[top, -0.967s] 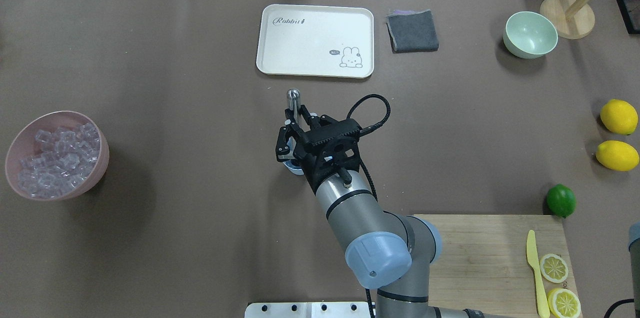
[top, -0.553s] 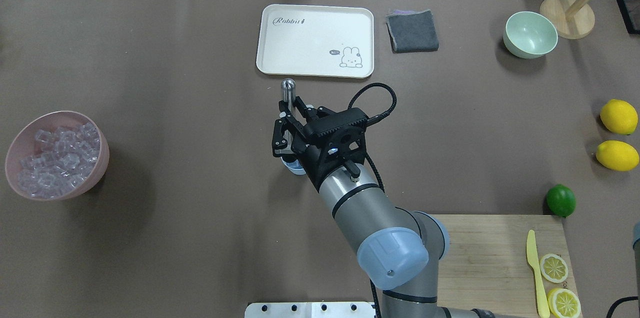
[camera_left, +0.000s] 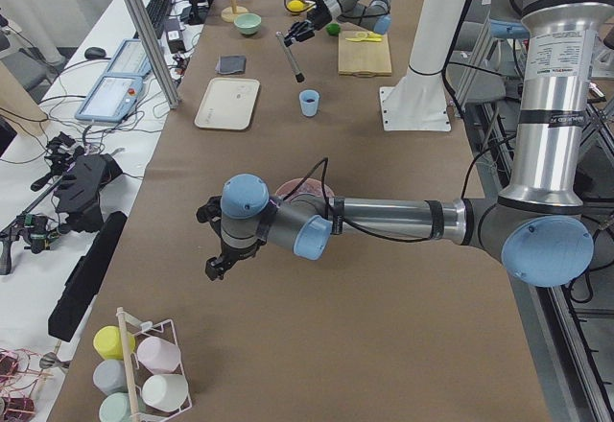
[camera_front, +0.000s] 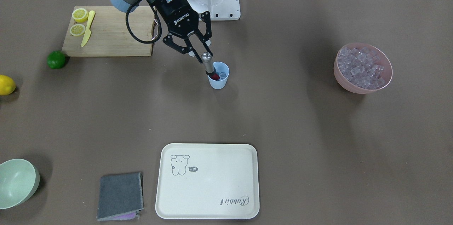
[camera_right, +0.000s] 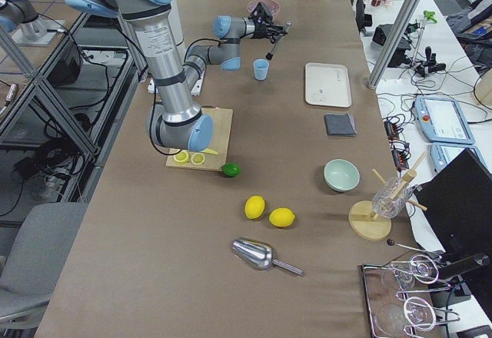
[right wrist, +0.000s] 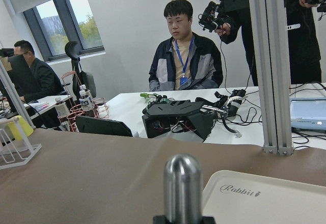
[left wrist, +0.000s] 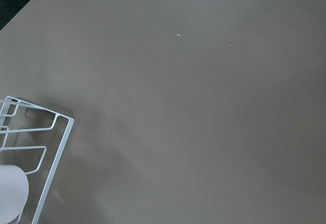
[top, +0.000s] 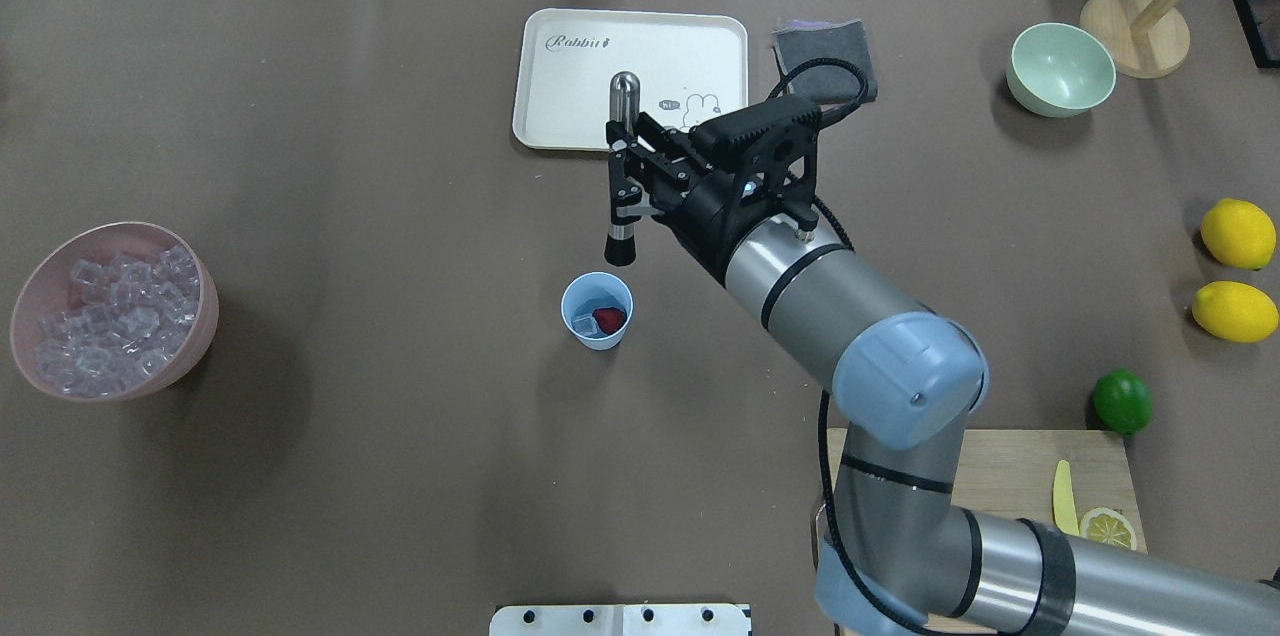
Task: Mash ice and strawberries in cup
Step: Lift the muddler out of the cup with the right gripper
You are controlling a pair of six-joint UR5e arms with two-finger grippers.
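Cup [top: 590, 291] stands well apart from tray [top: 570, 86]; muddler [top: 625, 101] hangs above it.

Ice [top: 584, 323] and strawberry [top: 609, 319] in cup [top: 600, 344]; tray [top: 570, 86] beyond.

Glossy metal muddler [top: 625, 101], matt plastic cup [top: 592, 292], wooden board [camera_front: 113, 37], grey cloth [camera_front: 119, 195]

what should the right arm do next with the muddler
Probably carry the muddler away from the cup and put it down: the right end effector holds it raised, off toward the tray, though the strawberry inside looks whole and the ice uncrushed.
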